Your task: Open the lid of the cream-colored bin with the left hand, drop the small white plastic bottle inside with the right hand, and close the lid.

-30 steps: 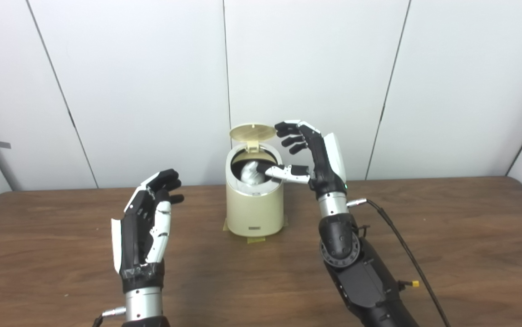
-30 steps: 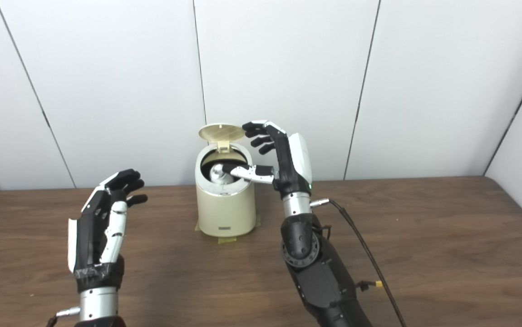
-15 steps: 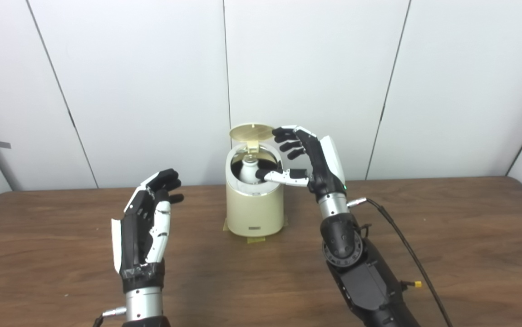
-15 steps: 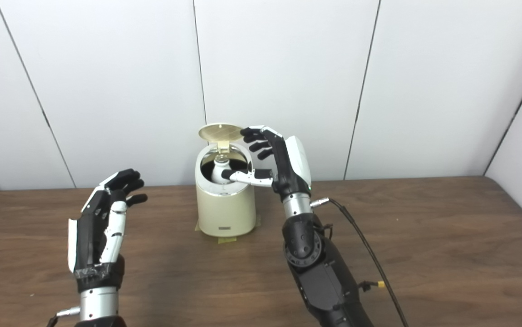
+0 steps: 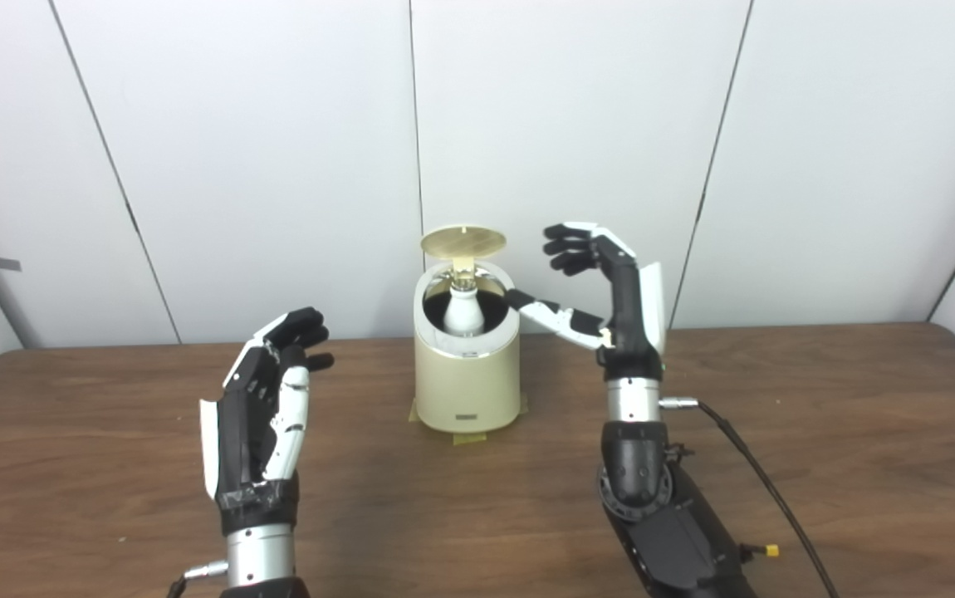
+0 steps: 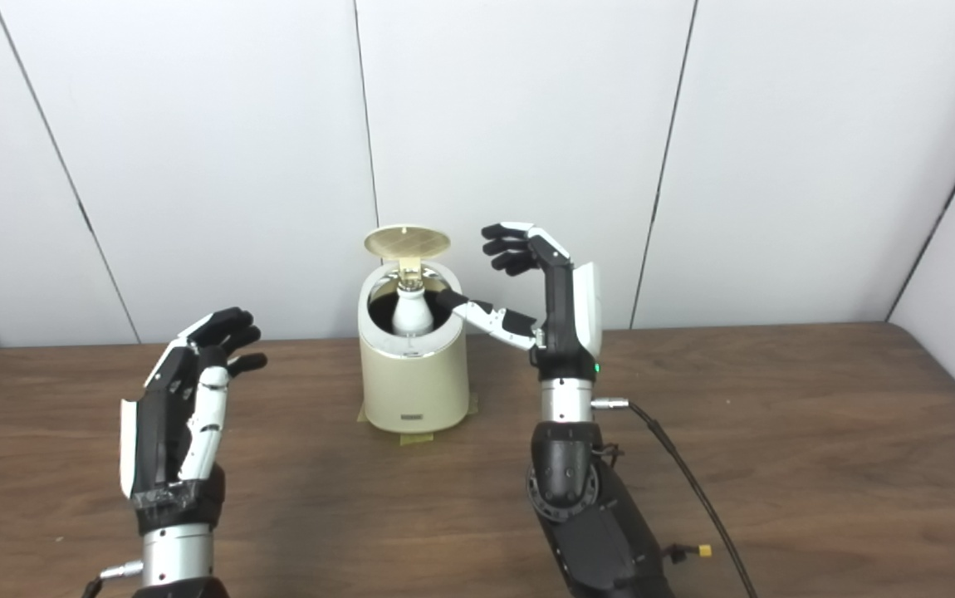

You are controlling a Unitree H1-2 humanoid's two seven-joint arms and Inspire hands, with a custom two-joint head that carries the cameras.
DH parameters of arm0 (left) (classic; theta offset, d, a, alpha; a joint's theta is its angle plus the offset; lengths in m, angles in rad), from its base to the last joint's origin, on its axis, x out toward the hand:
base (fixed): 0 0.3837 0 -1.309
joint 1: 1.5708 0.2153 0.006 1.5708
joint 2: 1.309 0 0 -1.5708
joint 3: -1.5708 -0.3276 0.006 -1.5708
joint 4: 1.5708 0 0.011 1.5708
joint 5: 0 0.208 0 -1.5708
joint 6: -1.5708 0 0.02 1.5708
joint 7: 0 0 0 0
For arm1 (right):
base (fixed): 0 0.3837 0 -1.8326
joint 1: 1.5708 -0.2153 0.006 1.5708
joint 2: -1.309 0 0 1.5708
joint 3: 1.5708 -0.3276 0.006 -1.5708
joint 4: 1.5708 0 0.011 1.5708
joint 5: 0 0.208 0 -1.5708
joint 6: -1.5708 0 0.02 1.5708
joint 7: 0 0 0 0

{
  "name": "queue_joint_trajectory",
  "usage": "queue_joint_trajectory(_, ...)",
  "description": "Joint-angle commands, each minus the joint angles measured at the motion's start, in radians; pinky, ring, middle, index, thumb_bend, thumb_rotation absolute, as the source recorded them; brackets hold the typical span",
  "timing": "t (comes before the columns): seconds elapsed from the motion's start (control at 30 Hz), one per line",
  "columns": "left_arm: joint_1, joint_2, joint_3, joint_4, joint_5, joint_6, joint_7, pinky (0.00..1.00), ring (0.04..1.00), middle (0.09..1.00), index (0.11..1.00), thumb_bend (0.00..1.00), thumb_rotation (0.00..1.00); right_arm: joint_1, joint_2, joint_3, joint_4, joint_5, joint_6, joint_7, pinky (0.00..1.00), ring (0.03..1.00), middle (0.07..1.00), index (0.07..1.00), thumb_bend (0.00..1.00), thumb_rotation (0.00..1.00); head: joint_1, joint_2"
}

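The cream-colored bin (image 5: 467, 378) stands at the middle back of the table, its round lid (image 5: 462, 241) tipped up and open. The small white plastic bottle (image 5: 462, 309) stands upright inside the bin's mouth, its neck near the lid hinge. My right hand (image 5: 610, 295) hovers just right of the bin, open, fingers spread and thumb pointing toward the rim, holding nothing. My left hand (image 5: 266, 407) is raised above the table to the bin's left, open and apart from it.
The brown wooden table (image 5: 818, 432) runs wide on both sides. Yellow tape (image 5: 469, 438) shows under the bin's base. A black cable (image 5: 764, 486) trails from my right forearm. White wall panels stand close behind the bin.
The bottle has left my right hand and now stands upright in the bin. My right hand has pulled back to the right, away from the rim. The left hand has stayed put.
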Motion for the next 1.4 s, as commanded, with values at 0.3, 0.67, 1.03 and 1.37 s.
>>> queue_joint_trajectory(0.3, -0.04, 0.048, 0.001, -0.052, 0.011, -0.028, -0.019, 0.66, 0.739, 0.744, 0.722, 0.24, 0.52, 0.163, -0.136, 0.058, -0.307, 0.352, -0.037, 0.316, 0.62, 0.677, 0.703, 0.718, 0.45, 0.83, 0.004, -0.016)
queue_joint_trajectory(0.67, -0.241, 0.257, -0.099, -0.206, 0.305, 0.373, -0.215, 1.0, 0.997, 0.923, 0.906, 0.63, 1.0, 0.249, -0.053, -0.071, -0.315, 0.434, -0.037, 0.568, 0.75, 0.816, 0.83, 0.803, 0.26, 0.78, 0.014, -0.018)
queue_joint_trajectory(1.03, -0.612, 0.341, -0.288, -0.097, 0.539, 0.66, -0.435, 1.0, 1.0, 0.934, 0.895, 0.76, 1.0, 0.27, -0.012, -0.13, -0.33, 0.414, -0.037, 0.641, 0.76, 0.825, 0.838, 0.816, 0.28, 0.77, 0.006, -0.018)
queue_joint_trajectory(1.37, -0.757, 0.36, -0.439, 0.079, 0.781, 0.627, -0.458, 1.0, 0.987, 0.836, 0.797, 0.75, 1.0, 0.278, 0.005, -0.151, -0.345, 0.402, -0.037, 0.649, 0.75, 0.818, 0.83, 0.811, 0.29, 0.78, 0.005, -0.02)
